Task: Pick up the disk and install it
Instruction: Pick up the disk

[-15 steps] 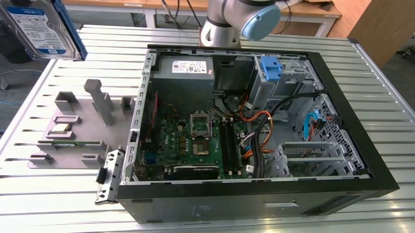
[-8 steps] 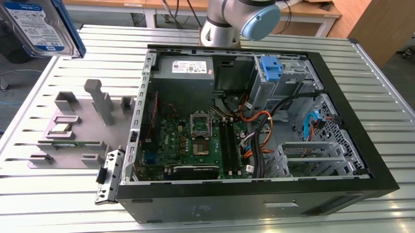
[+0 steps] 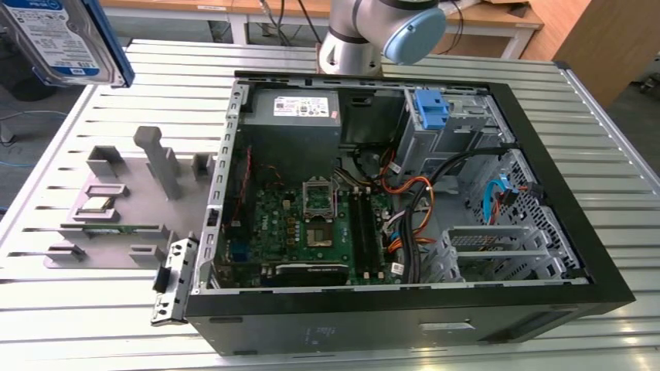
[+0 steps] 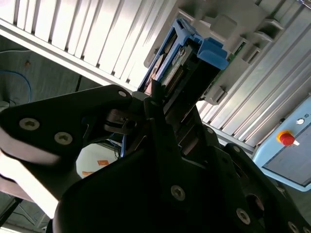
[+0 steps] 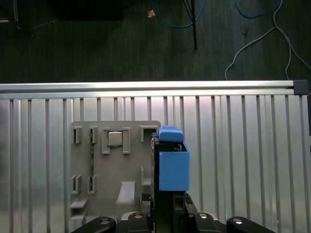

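The disk (image 3: 57, 35), silver with a blue-and-white label and a blue edge, hangs high in the air at the exterior view's top left, well above the slatted table. In the first wrist view its blue carrier frame (image 5: 173, 167) stands out from my gripper (image 5: 167, 201), which is shut on it. The second wrist view shows the same disk (image 4: 187, 63) edge-on, with the blue handle at its far end, clamped between the dark fingers (image 4: 153, 104). Directly below the held disk lies the grey fixture plate (image 5: 109, 194).
An open computer case (image 3: 413, 313) lies on the table at the exterior view's right, with a motherboard, cables, a grey power supply (image 3: 294, 108) and a blue bracket (image 3: 431, 108) on the drive cage. The grey fixture plate (image 3: 124, 212) sits beside it. A red stop button (image 4: 286, 138) shows.
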You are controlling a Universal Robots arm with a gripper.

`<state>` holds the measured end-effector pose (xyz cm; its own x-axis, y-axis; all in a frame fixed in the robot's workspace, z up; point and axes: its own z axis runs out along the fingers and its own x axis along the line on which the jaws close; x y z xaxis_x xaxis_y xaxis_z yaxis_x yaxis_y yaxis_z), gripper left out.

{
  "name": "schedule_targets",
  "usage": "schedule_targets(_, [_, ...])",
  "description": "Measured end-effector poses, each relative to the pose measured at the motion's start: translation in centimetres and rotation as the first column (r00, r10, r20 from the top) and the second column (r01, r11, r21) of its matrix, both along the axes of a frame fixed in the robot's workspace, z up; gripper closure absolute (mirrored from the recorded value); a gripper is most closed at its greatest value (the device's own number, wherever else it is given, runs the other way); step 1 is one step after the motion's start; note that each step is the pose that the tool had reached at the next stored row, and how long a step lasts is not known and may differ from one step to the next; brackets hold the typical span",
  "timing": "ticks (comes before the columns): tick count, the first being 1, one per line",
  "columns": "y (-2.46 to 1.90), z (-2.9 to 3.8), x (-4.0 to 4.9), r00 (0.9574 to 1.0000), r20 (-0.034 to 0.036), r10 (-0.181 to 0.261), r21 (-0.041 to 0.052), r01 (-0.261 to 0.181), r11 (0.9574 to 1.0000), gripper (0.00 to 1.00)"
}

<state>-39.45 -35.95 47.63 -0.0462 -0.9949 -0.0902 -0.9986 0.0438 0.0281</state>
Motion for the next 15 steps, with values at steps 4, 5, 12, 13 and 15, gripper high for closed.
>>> schedule_targets(4, [0.00,0.14,0.00,1.0000,0.0001,0.000,0.0001,0.000,1.0000,0.65])
schedule_targets(5, [0.00,0.14,0.00,1.0000,0.0002,0.000,0.0001,0.000,1.0000,0.65])
schedule_targets(12, [0.00,0.15,0.00,1.0000,0.0001,0.000,0.0000,0.000,1.0000,0.65])
schedule_targets(13, [0.00,0.16,0.04,1.0000,-0.0001,0.000,-0.0001,0.000,1.0000,0.65])
schedule_targets(15, [0.00,0.16,0.18,1.0000,-0.0001,0.000,0.0000,0.000,1.0000,0.65])
